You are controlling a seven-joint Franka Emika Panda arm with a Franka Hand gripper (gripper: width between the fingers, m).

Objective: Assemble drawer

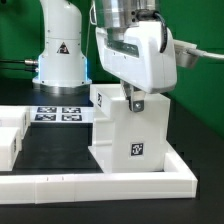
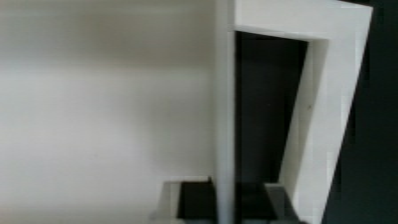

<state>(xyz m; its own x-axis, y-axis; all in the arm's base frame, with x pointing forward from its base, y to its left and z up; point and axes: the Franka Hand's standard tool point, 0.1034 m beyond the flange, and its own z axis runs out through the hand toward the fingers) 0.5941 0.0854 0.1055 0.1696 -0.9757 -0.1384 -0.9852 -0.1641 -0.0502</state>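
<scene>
Exterior view, white casing (image 1: 122,138), end effector (image 1: 137,102) straddling its top

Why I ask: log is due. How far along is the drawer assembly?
Done: white marker-tagged cube casing stands upright. In hand: gripper sits at its top wall, grip unclear. Left: white open-top box, likely the drawer, lies apart at exterior view's left, not inserted.

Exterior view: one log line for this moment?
phase: grasp | gripper: shut on casing wall, from above | casing: upright, inside border wall | marker board: exterior view's left of casing
</scene>
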